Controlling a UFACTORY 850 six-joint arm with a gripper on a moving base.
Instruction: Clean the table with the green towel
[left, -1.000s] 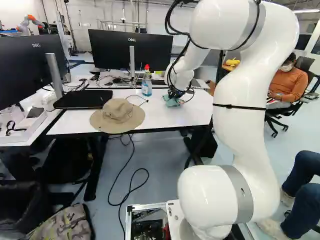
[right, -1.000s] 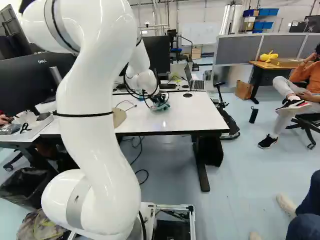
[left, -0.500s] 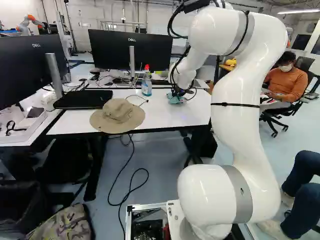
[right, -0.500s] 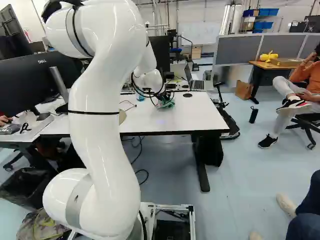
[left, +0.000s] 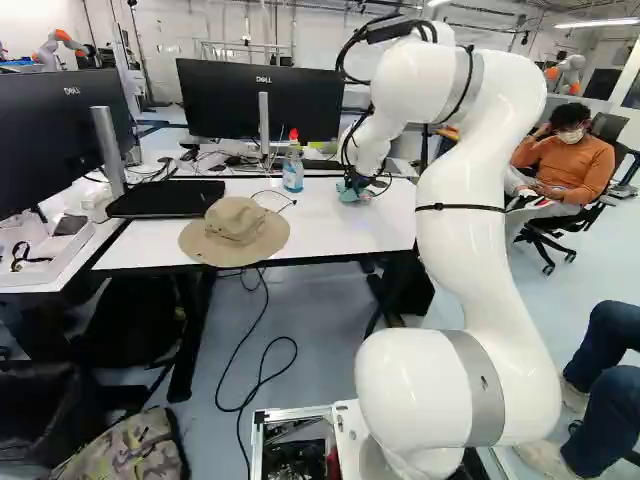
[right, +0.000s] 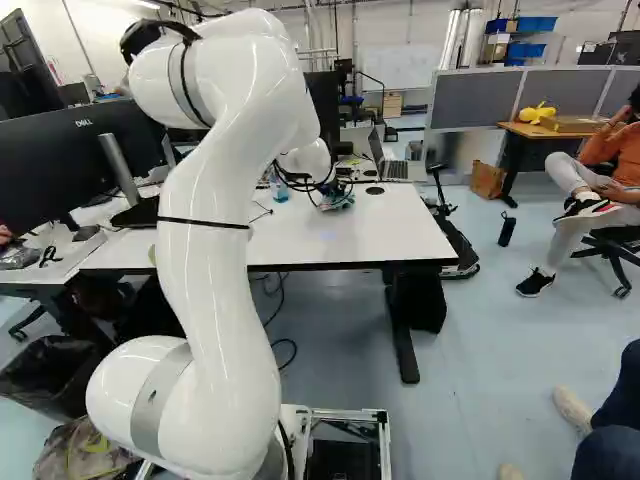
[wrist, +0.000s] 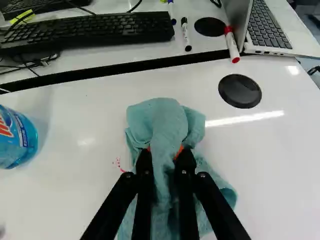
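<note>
Pinching a bunched, rumpled green towel

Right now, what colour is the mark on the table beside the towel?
The mark is red, clearest in the wrist view.

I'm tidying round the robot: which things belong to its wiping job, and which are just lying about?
Job:
green towel, gripped in the pincer
white table
red marks on it, likely to be wiped

Lying about:
hat
keyboard
laptop
red-capped marker
blue bottle, though possibly cleaner
</note>
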